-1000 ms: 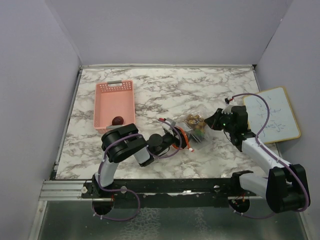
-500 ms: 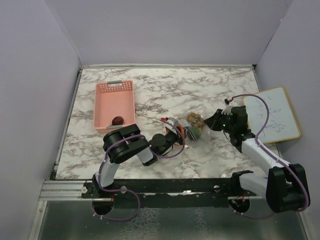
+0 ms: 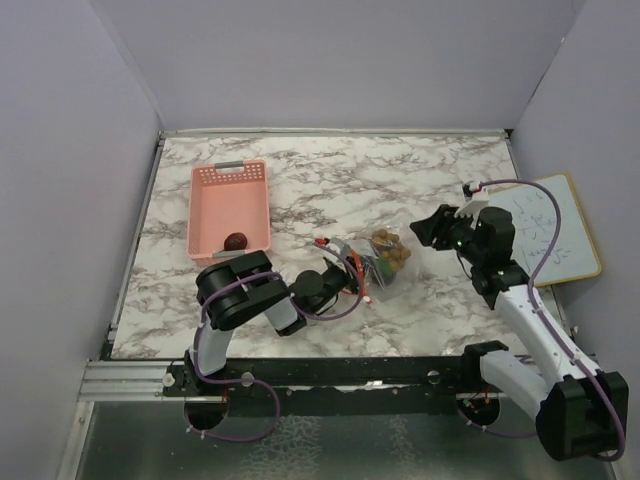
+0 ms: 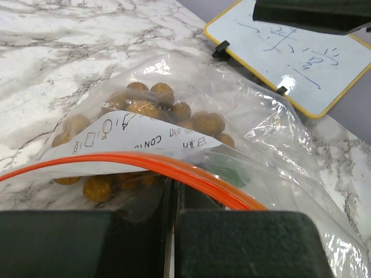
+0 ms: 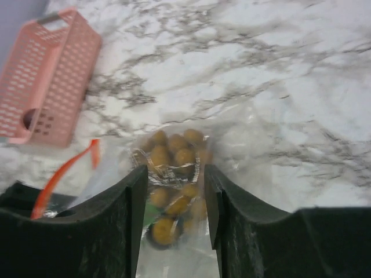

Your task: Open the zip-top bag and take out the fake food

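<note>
Top view: zip-top bag (image 3: pixel 383 266) lies mid-table, left gripper (image 3: pixel 350 272) clamped on its mouth, right gripper (image 3: pixel 432 228) parted beside it; maroon fruit (image 3: pixel 235 241) sits in the pink basket (image 3: pixel 212 205). Left wrist: grape bunch (image 4: pixel 156 109) inside bag. Right wrist: spread fingers (image 5: pixel 119 231) frame the bunch.

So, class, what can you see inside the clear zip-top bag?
Inside the zip-top bag are a bunch of golden-brown balls and something green. The white printed label and orange zip strip cover the lower balls, and no stem shows.
</note>
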{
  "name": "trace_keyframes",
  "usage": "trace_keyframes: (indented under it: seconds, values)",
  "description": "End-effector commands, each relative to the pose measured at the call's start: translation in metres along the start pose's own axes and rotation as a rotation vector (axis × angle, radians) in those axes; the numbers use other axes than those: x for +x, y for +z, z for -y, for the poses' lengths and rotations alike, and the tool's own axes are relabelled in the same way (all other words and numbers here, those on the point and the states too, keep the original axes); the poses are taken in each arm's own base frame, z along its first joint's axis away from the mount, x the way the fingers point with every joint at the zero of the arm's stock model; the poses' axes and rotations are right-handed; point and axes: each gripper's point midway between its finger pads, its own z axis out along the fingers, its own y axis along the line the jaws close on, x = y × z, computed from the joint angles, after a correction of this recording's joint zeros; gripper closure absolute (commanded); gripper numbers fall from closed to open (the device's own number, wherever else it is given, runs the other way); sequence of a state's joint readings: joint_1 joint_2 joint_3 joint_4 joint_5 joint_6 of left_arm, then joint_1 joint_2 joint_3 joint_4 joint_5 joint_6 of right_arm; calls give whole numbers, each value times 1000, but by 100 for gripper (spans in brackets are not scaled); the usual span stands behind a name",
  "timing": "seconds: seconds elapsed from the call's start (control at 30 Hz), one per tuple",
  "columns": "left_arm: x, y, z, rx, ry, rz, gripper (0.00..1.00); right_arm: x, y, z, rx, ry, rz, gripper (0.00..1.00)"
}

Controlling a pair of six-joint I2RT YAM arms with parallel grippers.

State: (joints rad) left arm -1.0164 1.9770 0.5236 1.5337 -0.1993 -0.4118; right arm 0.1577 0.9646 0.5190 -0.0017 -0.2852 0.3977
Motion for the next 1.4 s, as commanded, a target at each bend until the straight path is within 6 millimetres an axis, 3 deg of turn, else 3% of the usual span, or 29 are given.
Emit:
trace_keyframes:
  seconds: [0.0,0.07,0.17,0.3,0.47,0.57,0.63,0.77,0.83,0.9,1.0,1.07,1.2,1.37]
  values:
    - [-70,4,24,87,-48,219,100,-26,-17,-52,-225,-47,19,65]
    - [-74,10,24,75,-32,203,100,-22,-20,-66,-297,-58,10,73]
    - [-75,20,27,71,-13,178,100,-8,-19,-75,-349,-87,-24,73]
    - [-70,32,31,76,-7,151,100,11,-18,-90,-438,-77,-63,56]
    - [-65,39,35,95,-10,128,100,18,-16,-110,-488,-87,-89,40]
    - [-63,40,35,96,-10,120,100,25,-12,-112,-481,-103,-106,35]
    - [-61,41,34,88,-6,104,100,29,-11,-111,-479,-108,-121,35]
    - [-62,45,35,80,-3,97,100,34,-7,-115,-492,-105,-154,52]
    - [-62,50,35,76,0,90,100,30,-7,-117,-491,-102,-154,59]
    - [-61,53,35,74,-3,86,100,21,-13,-124,-510,-110,-130,60]
    - [-57,54,30,48,-11,76,100,15,-23,-128,-517,-122,-101,41]
    - [-57,55,24,17,-19,75,100,20,-23,-124,-503,-120,-115,33]
    - [-54,67,13,-62,-2,48,100,33,-25,-121,-503,-108,-142,26]
    - [-58,73,16,-62,12,42,100,28,-29,-122,-497,-125,-133,18]
